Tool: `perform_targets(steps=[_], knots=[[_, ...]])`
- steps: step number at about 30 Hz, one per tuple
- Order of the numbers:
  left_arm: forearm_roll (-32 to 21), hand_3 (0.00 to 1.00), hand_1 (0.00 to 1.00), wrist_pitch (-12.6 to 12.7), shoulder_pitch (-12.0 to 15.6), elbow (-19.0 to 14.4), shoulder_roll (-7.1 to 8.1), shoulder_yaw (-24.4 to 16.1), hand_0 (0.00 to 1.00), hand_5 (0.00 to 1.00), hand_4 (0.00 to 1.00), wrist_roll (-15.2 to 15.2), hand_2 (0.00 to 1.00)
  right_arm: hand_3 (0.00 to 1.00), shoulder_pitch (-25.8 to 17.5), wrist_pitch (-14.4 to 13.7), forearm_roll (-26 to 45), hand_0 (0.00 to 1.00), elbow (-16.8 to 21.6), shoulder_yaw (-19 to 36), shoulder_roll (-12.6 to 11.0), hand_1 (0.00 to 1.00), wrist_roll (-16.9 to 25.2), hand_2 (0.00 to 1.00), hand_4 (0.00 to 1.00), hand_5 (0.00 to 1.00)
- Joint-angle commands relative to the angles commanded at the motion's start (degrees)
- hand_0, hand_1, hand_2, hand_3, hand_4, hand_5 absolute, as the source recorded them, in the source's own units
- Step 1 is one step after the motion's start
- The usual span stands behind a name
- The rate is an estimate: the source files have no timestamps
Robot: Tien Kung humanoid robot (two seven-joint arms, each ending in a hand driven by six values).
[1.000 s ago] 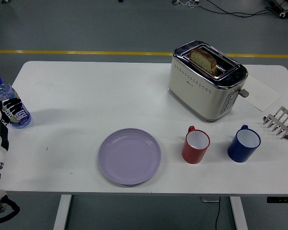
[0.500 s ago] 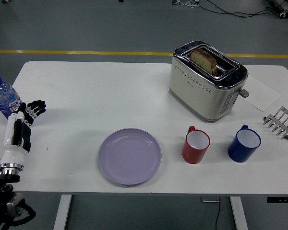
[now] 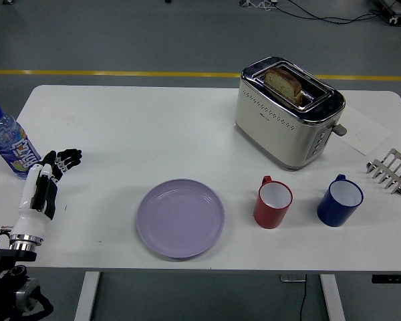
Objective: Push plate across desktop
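A round lilac plate (image 3: pixel 180 217) lies flat near the table's front edge, a little left of centre. My left hand (image 3: pixel 59 162) comes in from the lower left, over the table's left part, well to the left of the plate. Its black fingers (image 3: pixel 69 157) are spread and hold nothing. The white forearm (image 3: pixel 37 200) slants up from the lower left corner. No right arm shows.
A water bottle (image 3: pixel 10 145) stands at the left edge, just beside my hand. A red mug (image 3: pixel 273 202) and a blue mug (image 3: pixel 339 200) sit right of the plate. A toaster (image 3: pixel 287 112) with bread stands behind them, a metal toast rack (image 3: pixel 390 170) at far right.
My left hand has moved right and forward, off the water bottle and toward the plate. The plate has not moved.
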Motion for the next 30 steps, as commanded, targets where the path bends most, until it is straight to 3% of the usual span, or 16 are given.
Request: perform_targets(steps=[9, 30], knots=[[1.28, 0.653, 0.757, -1.34, -0.90, 0.71, -0.43, 0.87, 0.740, 0.998, 0.463, 2.73, 0.728, 0.651, -0.66, -0.91, -3.14, 0.690, 0.00, 2.65, 0.22, 0.680, -1.05, 0.746, 0.467, 0.322], [1.16, 0.652, 0.751, -1.13, 1.94, 0.60, 0.06, -2.26, 0.737, 0.998, 0.477, 2.36, 0.719, 0.641, -1.98, -3.18, -4.14, 0.689, 0.00, 2.62, 1.06, 0.680, -3.77, 0.738, 0.464, 0.325]])
